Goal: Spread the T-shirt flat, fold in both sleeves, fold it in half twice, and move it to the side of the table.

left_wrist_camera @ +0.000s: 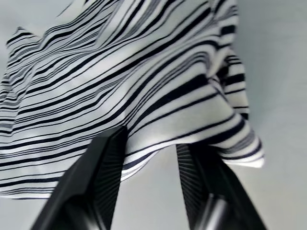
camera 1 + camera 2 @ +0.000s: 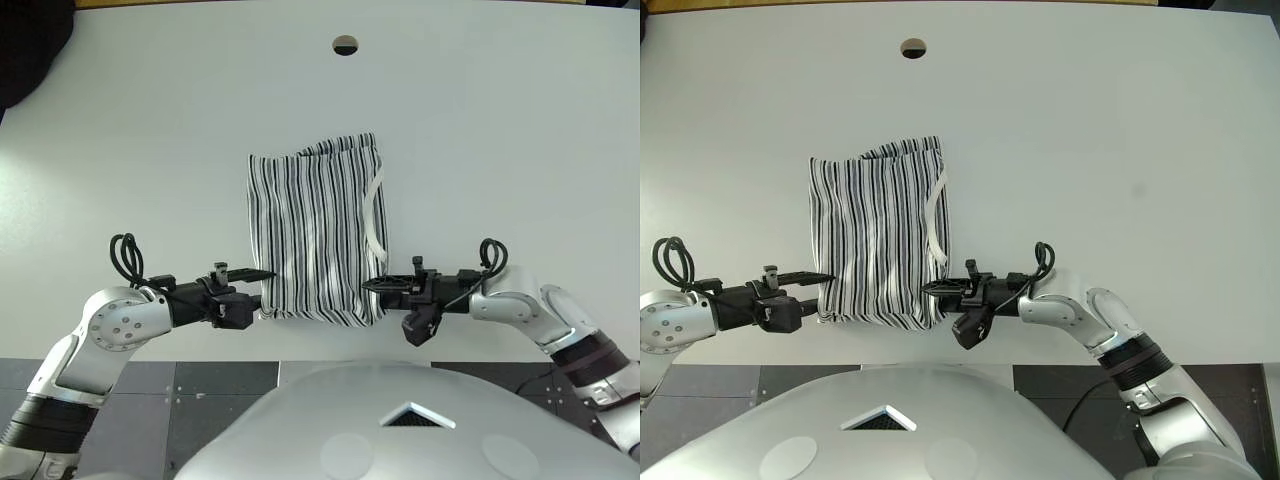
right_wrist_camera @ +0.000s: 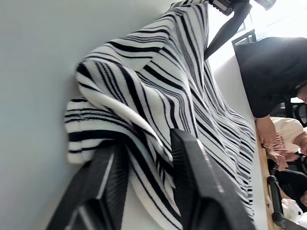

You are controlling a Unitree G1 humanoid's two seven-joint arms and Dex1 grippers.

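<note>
The black-and-white striped T-shirt (image 2: 315, 235) lies folded into a tall rectangle in the middle of the white table (image 2: 520, 150). My left gripper (image 2: 262, 275) sits at its near left corner. In the left wrist view its fingers (image 1: 108, 163) are open, with the shirt's edge (image 1: 158, 143) sagging between the tips. At the near right corner is my right gripper (image 2: 370, 285), also open. The bunched striped corner (image 3: 144, 139) fills the gap between its fingers (image 3: 192, 163).
A small round hole (image 2: 345, 45) is set in the table near its far edge. Bare white tabletop stretches to both sides of the shirt. Beyond the table's far left corner there is something dark (image 2: 30, 40).
</note>
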